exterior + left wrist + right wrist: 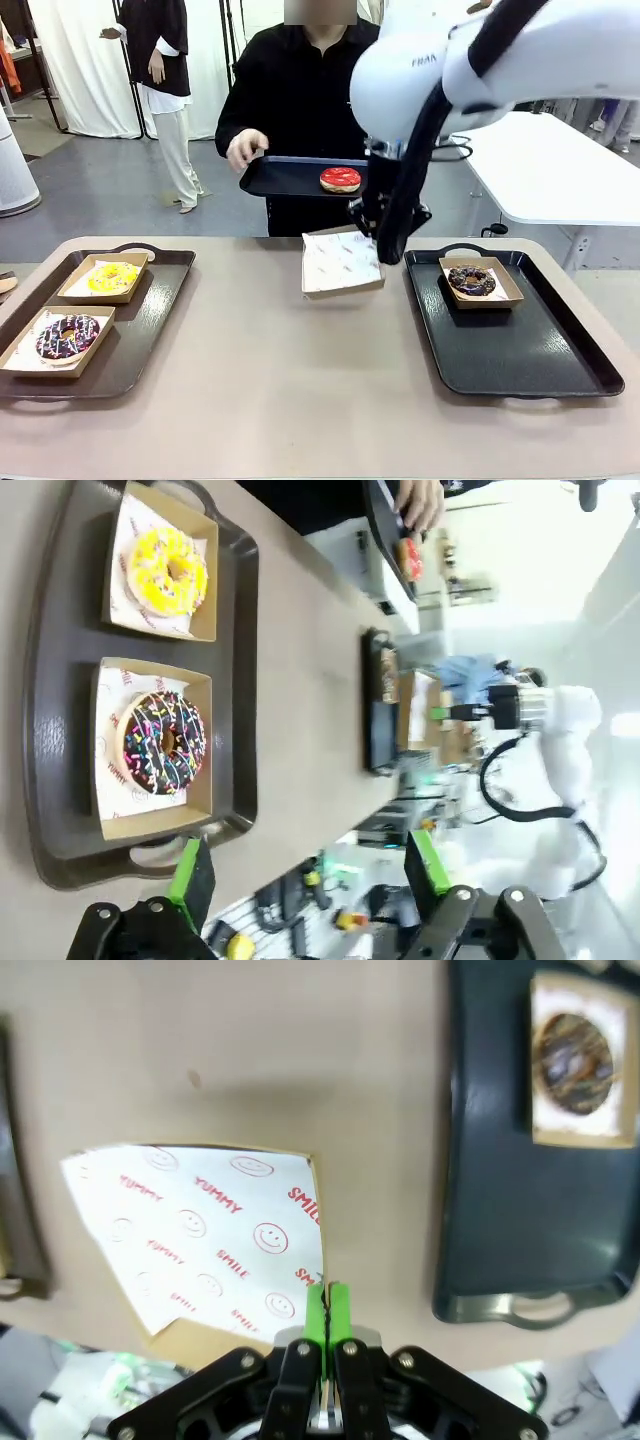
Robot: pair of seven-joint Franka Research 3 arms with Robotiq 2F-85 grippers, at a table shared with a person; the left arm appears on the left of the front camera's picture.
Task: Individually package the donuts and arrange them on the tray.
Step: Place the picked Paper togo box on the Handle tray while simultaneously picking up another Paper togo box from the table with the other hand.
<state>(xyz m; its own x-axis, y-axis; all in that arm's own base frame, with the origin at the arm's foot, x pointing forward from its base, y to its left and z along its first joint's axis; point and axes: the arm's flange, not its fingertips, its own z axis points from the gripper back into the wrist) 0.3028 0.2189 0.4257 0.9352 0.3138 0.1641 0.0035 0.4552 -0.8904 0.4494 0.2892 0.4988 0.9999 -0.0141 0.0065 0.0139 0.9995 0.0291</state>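
My right gripper [385,245] [325,1295] is shut on the edge of a paper-lined cardboard box [340,262] [200,1230] and holds it tilted just above the table's middle. Across the table, a person holds a small dark tray [285,178] carrying the red glazed donut [340,179] [408,558]. The yellow donut [113,278] [168,570] and the purple sprinkled donut [67,336] [163,742] sit in boxes on the left tray [150,320] [60,680]. The chocolate donut [471,280] [573,1052] lies boxed on the right tray [510,345] [490,1180]. My left gripper [308,870] hangs open out of the front view.
The person's hand [243,148] rests at the small tray's left end. Most of the right tray in front of the chocolate donut's box is bare. A white table [550,170] stands behind at the right.
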